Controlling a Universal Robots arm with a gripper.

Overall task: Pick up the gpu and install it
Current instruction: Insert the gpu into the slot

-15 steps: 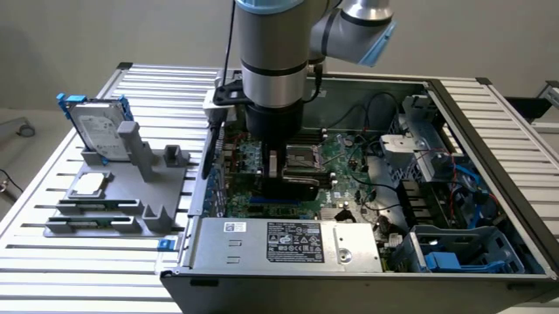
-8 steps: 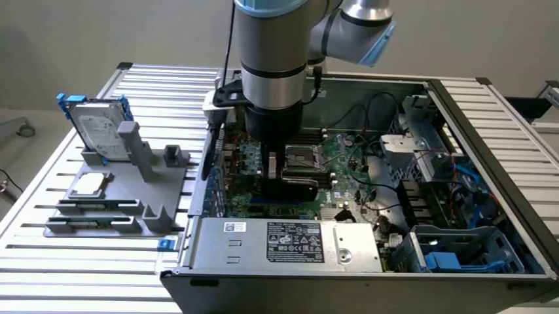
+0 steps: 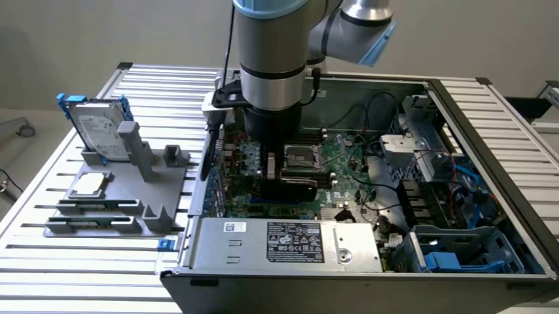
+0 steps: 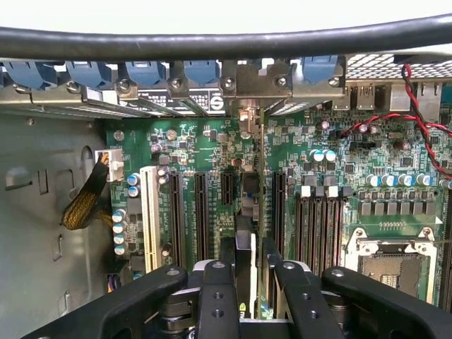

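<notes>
The gpu (image 3: 292,188) hangs inside the open computer case (image 3: 489,157), its black shroud showing just below the arm's wrist. My gripper (image 3: 279,169) is shut on it from above, low over the green motherboard (image 3: 349,157). In the wrist view the gpu (image 4: 248,205) is seen edge-on between my two black fingers (image 4: 217,286), standing upright along the row of long black expansion slots (image 4: 201,219). Its silver end bracket (image 4: 247,88) lies against the case's rear slot openings. Whether the card's edge sits in a slot is hidden.
A silver hard drive with a blue frame (image 3: 96,127) stands on a grey fixture (image 3: 114,196) outside the case. The power supply (image 3: 288,242), CPU socket (image 4: 388,265), memory slots (image 4: 318,226), red-black wires (image 4: 420,127) and a thick black cable (image 4: 212,44) crowd the gripper.
</notes>
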